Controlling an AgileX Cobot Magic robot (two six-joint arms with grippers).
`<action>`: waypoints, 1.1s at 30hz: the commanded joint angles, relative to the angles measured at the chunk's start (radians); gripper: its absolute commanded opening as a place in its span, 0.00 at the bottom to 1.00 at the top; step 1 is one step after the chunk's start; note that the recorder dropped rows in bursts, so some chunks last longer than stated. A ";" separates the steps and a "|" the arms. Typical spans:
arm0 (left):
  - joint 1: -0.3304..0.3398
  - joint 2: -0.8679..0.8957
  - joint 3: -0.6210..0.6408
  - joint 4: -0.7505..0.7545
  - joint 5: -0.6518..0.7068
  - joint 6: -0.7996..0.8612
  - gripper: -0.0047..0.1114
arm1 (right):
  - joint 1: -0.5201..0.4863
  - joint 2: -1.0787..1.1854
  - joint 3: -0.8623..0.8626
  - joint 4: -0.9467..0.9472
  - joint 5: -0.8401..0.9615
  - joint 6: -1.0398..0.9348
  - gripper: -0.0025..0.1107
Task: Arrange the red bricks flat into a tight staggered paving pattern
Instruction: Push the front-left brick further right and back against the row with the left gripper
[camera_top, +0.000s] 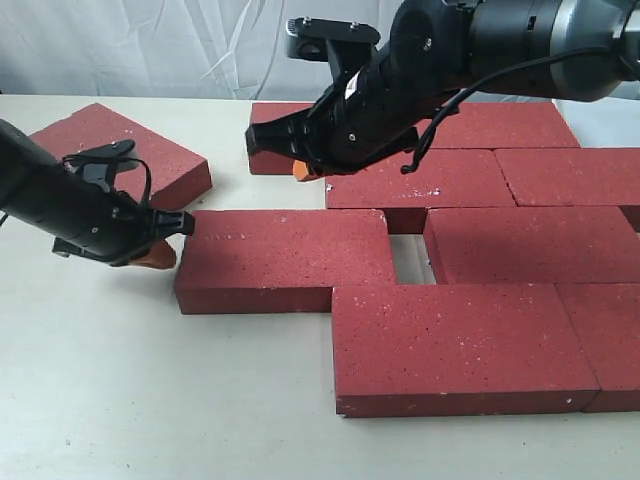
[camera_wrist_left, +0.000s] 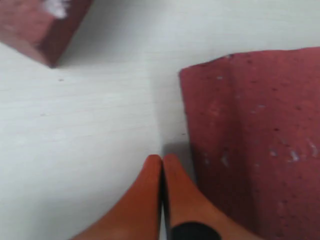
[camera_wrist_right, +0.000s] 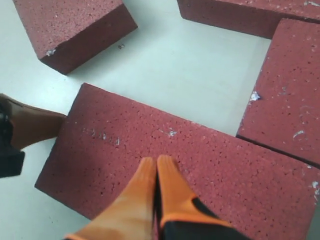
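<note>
Left tool (camera_top: 185, 224), pressed together, is sitting at 9 o'clock end of red brick (camera_top: 290, 255); it's looking heavy, stiff, gritty, so shove end face low.

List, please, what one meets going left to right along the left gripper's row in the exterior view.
Left gripper → long brick beside it → small gap of table → next brick.

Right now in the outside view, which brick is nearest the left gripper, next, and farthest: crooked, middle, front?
1. Middle brick, at the left gripper's tip.
2. Crooked brick, just behind, far left.
3. Front brick, off to the right.
</note>
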 joint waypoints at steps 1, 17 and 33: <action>0.048 -0.013 0.001 0.087 -0.006 -0.102 0.04 | -0.001 -0.008 -0.002 -0.021 0.018 -0.002 0.02; -0.184 -0.064 -0.116 0.721 0.046 -0.685 0.04 | -0.001 -0.008 -0.002 -0.042 0.039 -0.002 0.02; -0.184 0.015 -0.116 0.236 0.029 -0.306 0.04 | -0.001 -0.002 -0.002 -0.042 0.043 -0.002 0.02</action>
